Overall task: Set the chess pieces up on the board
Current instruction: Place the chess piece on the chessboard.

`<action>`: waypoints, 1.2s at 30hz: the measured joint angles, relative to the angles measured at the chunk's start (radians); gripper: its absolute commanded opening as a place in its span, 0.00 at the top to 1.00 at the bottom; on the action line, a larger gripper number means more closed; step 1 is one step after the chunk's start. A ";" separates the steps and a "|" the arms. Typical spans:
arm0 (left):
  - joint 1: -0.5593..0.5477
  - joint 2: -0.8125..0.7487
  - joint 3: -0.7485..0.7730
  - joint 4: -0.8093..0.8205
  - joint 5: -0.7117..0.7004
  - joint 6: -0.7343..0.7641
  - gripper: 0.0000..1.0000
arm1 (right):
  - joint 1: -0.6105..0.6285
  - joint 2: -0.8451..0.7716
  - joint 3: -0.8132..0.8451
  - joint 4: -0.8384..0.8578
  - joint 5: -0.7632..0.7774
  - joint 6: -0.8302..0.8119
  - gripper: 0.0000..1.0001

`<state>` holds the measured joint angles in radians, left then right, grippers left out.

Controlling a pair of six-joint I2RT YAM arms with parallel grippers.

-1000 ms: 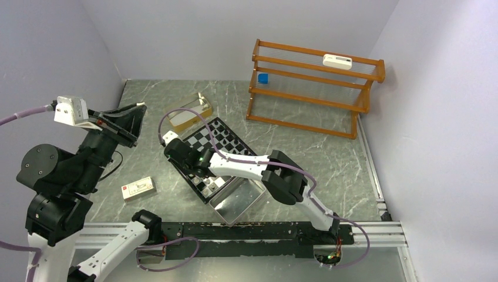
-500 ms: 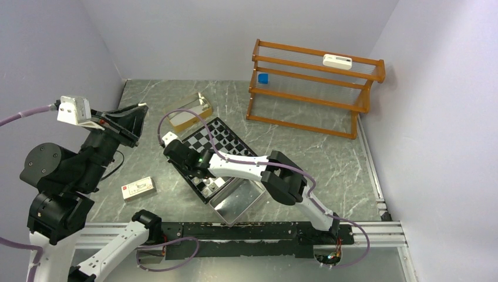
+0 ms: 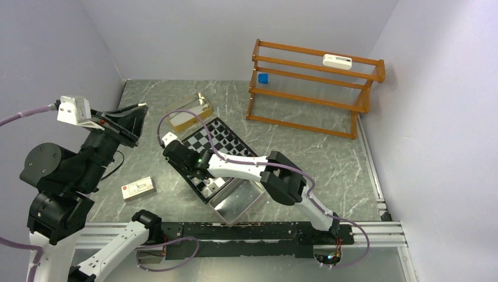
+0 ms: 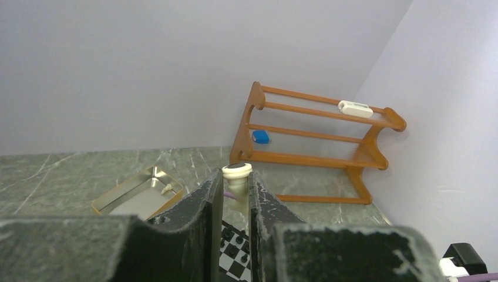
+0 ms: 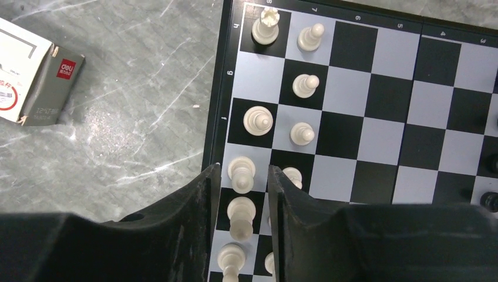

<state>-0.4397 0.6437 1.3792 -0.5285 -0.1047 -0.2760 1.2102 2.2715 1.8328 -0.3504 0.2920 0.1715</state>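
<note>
From above: board (image 3: 222, 138) skewed mid-counter (image 3: 329, 164), near corner beside a metal tray (image 3: 238, 202), with the right arm (image 3: 246, 165) stretched across and hiding the near rows. Pieces visible on the squares, their kinds not legible at this size.

Left wrist: left pincer (image 4: 236, 183) raised well above the counter, clamped on the held cream piece (image 4: 236, 174), base outward. Kind of piece impossible to tell.

Right wrist: right pincer (image 5: 244, 176) low over the board's edge file, jaws apart around the standing cream piece (image 5: 242, 174), seemingly touching neither finger. Other chess pieces (image 5: 304, 85) just beside; black pieces (image 5: 491, 201) cut off at the right.

Judged light, hard, smooth, easily tipped. Best taken squarely at the stem under the head, gently, minding neighbours.
</note>
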 measured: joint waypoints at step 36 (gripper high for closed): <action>0.000 0.301 -0.027 -0.152 0.284 0.027 0.95 | -0.195 -0.991 -0.826 0.332 -0.148 0.172 0.42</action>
<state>-0.4397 0.9443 1.3525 -0.6804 0.1791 -0.2489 1.0157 1.2800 1.0069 -0.0185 0.1440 0.3435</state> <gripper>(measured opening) 0.218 0.578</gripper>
